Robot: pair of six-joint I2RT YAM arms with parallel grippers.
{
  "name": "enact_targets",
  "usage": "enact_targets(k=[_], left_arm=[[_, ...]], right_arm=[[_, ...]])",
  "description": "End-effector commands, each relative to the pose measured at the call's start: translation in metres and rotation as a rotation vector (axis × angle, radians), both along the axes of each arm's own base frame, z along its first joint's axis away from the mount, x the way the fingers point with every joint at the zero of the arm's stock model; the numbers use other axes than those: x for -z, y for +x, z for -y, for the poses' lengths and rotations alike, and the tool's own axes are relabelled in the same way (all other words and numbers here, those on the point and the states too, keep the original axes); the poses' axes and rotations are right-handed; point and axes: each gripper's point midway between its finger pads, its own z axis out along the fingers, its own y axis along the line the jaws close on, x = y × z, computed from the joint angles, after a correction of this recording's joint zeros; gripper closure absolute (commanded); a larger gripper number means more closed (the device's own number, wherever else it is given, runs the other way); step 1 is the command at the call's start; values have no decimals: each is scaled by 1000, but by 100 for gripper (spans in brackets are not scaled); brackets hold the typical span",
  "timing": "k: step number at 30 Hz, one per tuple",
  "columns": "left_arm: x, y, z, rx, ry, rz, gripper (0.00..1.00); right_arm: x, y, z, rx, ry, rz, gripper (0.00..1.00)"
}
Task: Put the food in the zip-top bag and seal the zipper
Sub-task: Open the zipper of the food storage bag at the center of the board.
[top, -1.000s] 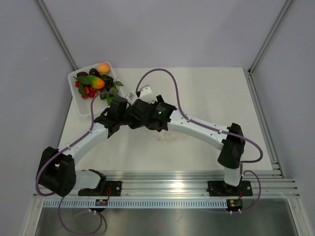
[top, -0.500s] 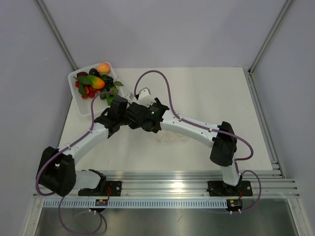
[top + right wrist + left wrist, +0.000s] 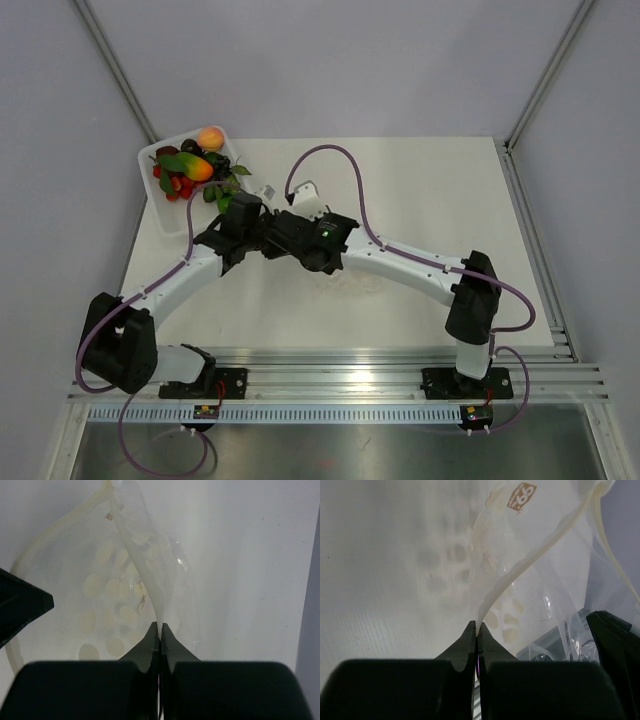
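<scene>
The bag (image 3: pixel 100 595) is held between the two grippers over the left-centre of the table (image 3: pixel 430 200), just beside the tray (image 3: pixel 172 215). From above it is largely hidden under the wrists. Its mouth is turned upward, toward the wrist cameras, and is drawn open into a long loop. That loop is edged by the zipper (image 3: pixel 495 592), and its long axis runs across the line between the grippers. The film is seen hanging below toward the table, with pale oval marks showing through it.

The left gripper (image 3: pixel 476 627) is closed tight on the zipper at one side of the mouth. The right gripper (image 3: pixel 159 627) is pinched on it likewise at the opposite side. No gap is seen between either pair of fingers.

The food (image 3: pixel 190 165) is piled in the tray at the table's far left corner: orange, red, green and dark purple pieces. Some green leaves are spilled over the tray's near edge, close to the left wrist.
</scene>
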Motion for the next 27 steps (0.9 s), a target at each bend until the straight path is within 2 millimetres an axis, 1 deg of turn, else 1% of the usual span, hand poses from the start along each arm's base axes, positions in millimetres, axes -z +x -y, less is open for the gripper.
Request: enact_targets(k=[1,2,3,4,5,6,7,8,9,11,12,14,15,16,18,19,20,21,22,23,24,25,27], left_arm=[[-16,22,-1,4,29,80,100],[-21,25,2,17,24,91,100],[-23,28,3,19,26,95,100],[-23,30,3,22,30,99,100],[-31,35,5,32,31,124,100],[-26,37,5,36,45,106,100],[-27,39,6,44,53,107,100],[-31,41,8,63,59,113,100],[-30,43,9,71,65,109,100],[-30,45,10,86,71,115,100],[-34,47,11,91,72,123,100],[-31,49,12,113,89,119,100],[-31,51,13,122,90,119,100],[-34,56,18,138,81,123,100],[-37,62,25,152,64,111,100],[-50,69,32,161,41,139,100],[-45,73,37,171,33,117,100],[-48,79,39,170,28,125,100],[-57,87,43,171,21,142,100],[-49,91,44,176,35,119,100],[-48,95,46,176,40,112,100],[-47,97,48,183,40,105,100],[-44,104,52,198,32,87,97]], right_arm=[[-25,1,3,26,150,39,100],[-20,2,9,36,148,34,100],[-28,3,11,44,188,49,100],[-28,3,14,48,201,43,100],[-24,5,22,64,203,38,100],[-30,7,25,74,238,51,100],[-26,6,30,78,238,42,100],[-29,13,34,97,266,52,100],[-33,14,37,99,291,56,100],[-34,19,41,110,308,66,100],[-36,25,44,122,320,79,100],[-42,33,48,139,331,98,100],[-44,39,52,153,328,108,100],[-52,44,53,160,340,122,100],[-56,53,50,158,340,135,100],[-67,59,49,160,356,154,100],[-70,62,47,158,350,158,100],[-63,68,46,158,313,148,100],[-72,73,44,167,316,168,100],[-70,75,45,172,297,161,100],[-62,79,43,171,271,148,100],[-63,83,41,173,270,148,100],[-53,91,41,178,255,128,100]])
